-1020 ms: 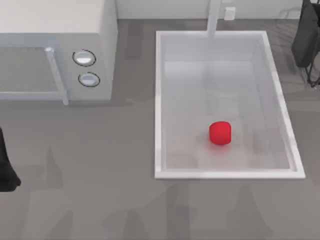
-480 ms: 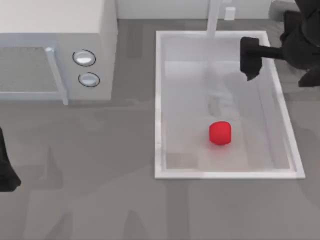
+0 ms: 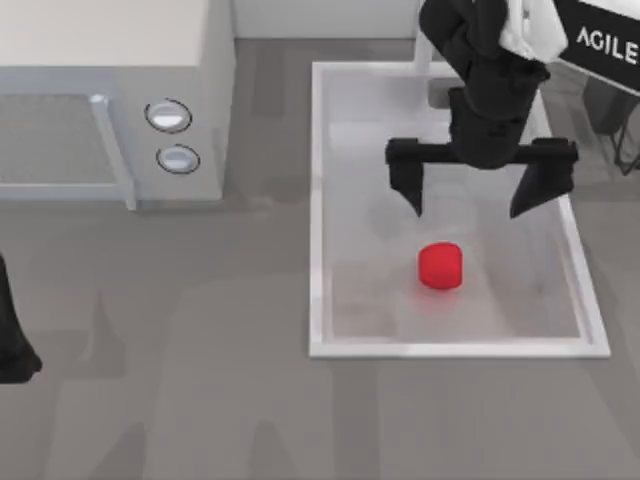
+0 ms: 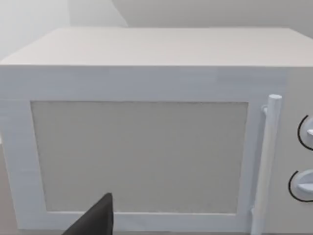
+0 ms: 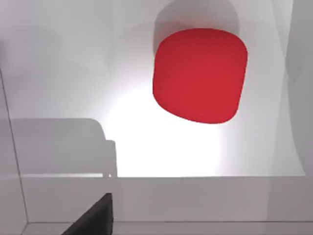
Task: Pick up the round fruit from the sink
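The round fruit (image 3: 440,266) is a small bright-red blob lying on the pale floor of the white sink (image 3: 318,200), toward the sink's near end. My right gripper (image 3: 468,200) hangs over the sink just behind the fruit, open wide, one black finger on each side and nothing between them. The right wrist view looks down on the fruit (image 5: 199,74) on the sink floor (image 5: 73,73), with one dark fingertip (image 5: 95,218) at the frame's edge. My left arm (image 3: 12,335) stays parked at the table's left edge.
A white microwave (image 3: 110,100) with two silvery knobs (image 3: 168,115) stands left of the sink; the left wrist view faces its door (image 4: 139,156) and handle (image 4: 266,161). The faucet (image 3: 428,35) rises at the sink's far rim. Grey tabletop (image 3: 200,400) surrounds everything.
My right arm has swung in from the sink's far right corner to above the sink's middle, turning its open fingers toward the fruit. The fruit and left arm have not moved.
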{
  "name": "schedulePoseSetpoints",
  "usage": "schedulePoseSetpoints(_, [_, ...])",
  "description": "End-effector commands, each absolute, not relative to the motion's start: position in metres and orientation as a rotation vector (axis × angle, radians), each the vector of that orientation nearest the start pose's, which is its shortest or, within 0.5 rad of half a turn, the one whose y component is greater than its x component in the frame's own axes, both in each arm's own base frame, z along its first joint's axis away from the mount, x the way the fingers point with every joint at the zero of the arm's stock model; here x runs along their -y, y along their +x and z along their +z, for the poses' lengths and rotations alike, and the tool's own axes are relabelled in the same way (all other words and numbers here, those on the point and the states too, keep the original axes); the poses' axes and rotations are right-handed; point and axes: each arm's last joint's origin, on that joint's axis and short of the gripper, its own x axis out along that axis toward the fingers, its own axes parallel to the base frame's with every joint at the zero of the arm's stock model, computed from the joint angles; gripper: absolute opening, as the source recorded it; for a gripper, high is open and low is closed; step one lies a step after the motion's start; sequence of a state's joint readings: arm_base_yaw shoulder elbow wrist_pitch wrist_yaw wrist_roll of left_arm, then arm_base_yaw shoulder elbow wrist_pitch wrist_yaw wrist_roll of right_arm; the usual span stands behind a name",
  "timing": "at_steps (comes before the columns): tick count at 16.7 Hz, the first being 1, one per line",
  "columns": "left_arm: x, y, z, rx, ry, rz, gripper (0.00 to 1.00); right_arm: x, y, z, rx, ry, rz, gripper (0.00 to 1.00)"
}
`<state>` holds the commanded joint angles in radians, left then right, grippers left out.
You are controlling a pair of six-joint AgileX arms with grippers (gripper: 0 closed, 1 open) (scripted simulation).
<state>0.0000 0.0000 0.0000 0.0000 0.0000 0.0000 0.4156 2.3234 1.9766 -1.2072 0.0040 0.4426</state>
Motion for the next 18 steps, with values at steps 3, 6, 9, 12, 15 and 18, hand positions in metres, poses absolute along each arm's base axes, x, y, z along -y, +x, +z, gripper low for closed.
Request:
schedulePoseSetpoints(3, [0.001,0.106,0.16,0.0,0.0,0.0,1.0,-0.195,0.421,0.159,-1.571,0.008,-0.008,1.0])
schedulePoseSetpoints(6, [0.001,0.106,0.16,0.0,0.0,0.0,1.0,-0.195,0.421,0.159,-1.571,0.008,-0.008,1.0])
schedulePoseSetpoints(9, [0.001,0.106,0.16,0.0,0.0,0.0,1.0,-0.193,0.422,0.153,-1.572,0.012,-0.012,1.0])
schedulePoseSetpoints(12, [0.001,0.106,0.16,0.0,0.0,0.0,1.0,-0.195,0.426,0.122,-1.573,0.011,-0.011,1.0])
schedulePoseSetpoints(15, [0.001,0.106,0.16,0.0,0.0,0.0,1.0,-0.197,0.428,0.077,-1.568,0.011,-0.008,1.0])
schedulePoseSetpoints(18, [0.001,0.106,0.16,0.0,0.0,0.0,1.0,-0.196,0.425,0.033,-1.564,0.011,-0.006,1.0])
